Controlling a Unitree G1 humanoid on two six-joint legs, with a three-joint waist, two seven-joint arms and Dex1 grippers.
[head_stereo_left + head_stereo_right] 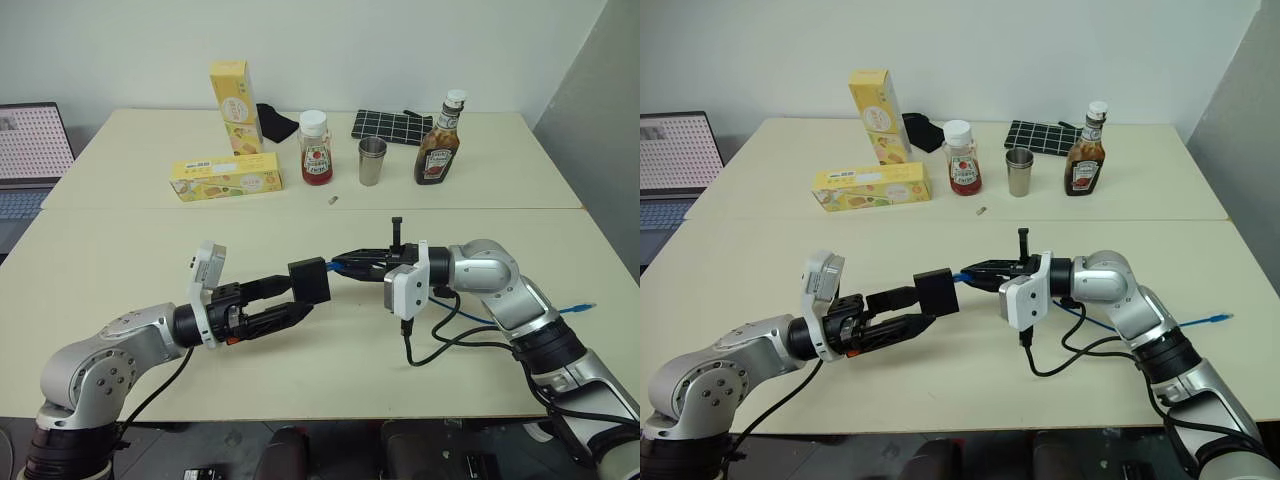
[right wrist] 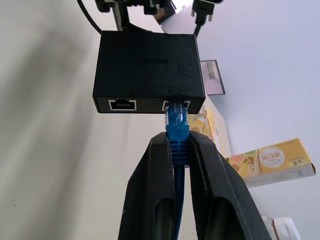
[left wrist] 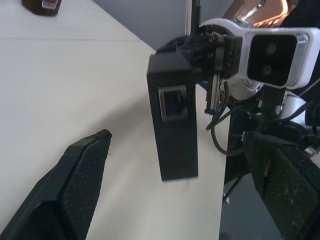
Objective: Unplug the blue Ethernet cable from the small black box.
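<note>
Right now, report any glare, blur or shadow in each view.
Head views: even light, soft shadows on the table under both arms. Left wrist view: bright glare top right behind the right gripper; near fingers out of focus. Right wrist view: box and blue plug sharp, a soft shadow on the table behind.

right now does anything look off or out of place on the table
Mostly tidy. One yellow carton lies on its side while its twin stands upright. A small loose metal piece sits alone near the steel cup. The small black box hangs above the table on the blue Ethernet cable, pinched by the right gripper.
</note>
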